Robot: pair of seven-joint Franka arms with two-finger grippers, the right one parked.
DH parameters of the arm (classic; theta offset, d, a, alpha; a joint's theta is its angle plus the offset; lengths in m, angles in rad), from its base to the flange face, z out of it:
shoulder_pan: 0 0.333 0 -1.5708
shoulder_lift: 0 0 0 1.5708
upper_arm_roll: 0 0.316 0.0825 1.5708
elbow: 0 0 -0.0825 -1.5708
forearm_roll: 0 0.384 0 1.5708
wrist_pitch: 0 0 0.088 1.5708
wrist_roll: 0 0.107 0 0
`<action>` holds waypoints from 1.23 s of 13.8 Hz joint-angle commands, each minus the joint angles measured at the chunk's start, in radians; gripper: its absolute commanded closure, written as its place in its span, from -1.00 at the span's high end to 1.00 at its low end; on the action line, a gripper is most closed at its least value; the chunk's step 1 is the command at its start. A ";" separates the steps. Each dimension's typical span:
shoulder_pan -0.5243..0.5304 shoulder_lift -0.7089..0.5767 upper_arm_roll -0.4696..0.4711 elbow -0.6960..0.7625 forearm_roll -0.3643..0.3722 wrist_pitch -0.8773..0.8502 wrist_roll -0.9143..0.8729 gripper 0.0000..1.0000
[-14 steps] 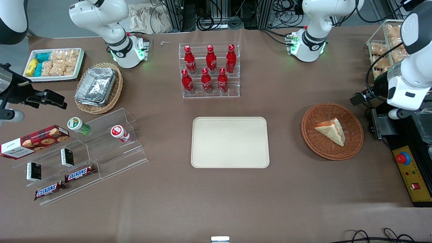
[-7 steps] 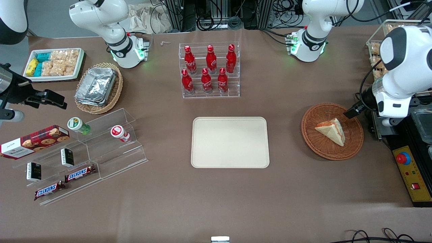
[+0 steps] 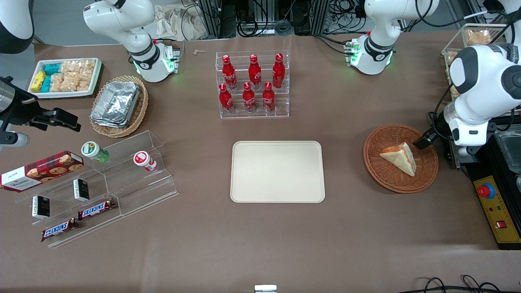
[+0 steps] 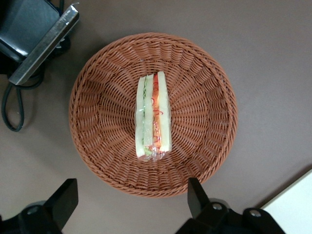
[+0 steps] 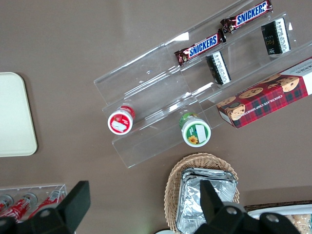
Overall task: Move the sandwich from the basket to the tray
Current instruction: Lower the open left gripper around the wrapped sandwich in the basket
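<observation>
The sandwich (image 3: 401,158), a white-bread wedge with red and green filling, lies in the round reddish-brown wicker basket (image 3: 386,176) toward the working arm's end of the table. The cream-beige tray (image 3: 277,171) lies bare at the table's middle. My left gripper (image 3: 424,141) hangs above the basket's rim, beside the sandwich. In the left wrist view the gripper (image 4: 130,204) is open and holds nothing, its fingers (image 4: 195,197) wide apart above the basket's rim (image 4: 204,97). The sandwich (image 4: 153,117) shows on edge in the basket's middle, and a tray corner (image 4: 297,204) shows.
A clear rack of red bottles (image 3: 252,85) stands farther from the front camera than the tray. A yellow control box (image 3: 494,211) and black equipment (image 4: 34,34) sit beside the basket. A clear stepped stand of snacks (image 3: 97,187) and a foil-tray basket (image 3: 118,106) lie toward the parked arm's end.
My left arm has swung in toward the basket. Its gripper has moved from beside the basket to above the basket's rim. The sandwich, basket and tray have not moved.
</observation>
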State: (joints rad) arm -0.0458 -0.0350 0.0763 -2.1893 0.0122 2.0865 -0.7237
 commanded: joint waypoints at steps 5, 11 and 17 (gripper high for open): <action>-0.002 0.159 0.014 -0.026 -0.003 0.142 -0.068 1.00; -0.003 0.230 0.013 -0.027 -0.020 0.181 -0.069 1.00; -0.003 0.305 0.013 -0.023 -0.029 0.196 -0.069 1.00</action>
State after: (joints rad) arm -0.0460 0.2456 0.0885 -2.2057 -0.0056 2.2499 -0.7699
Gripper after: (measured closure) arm 0.000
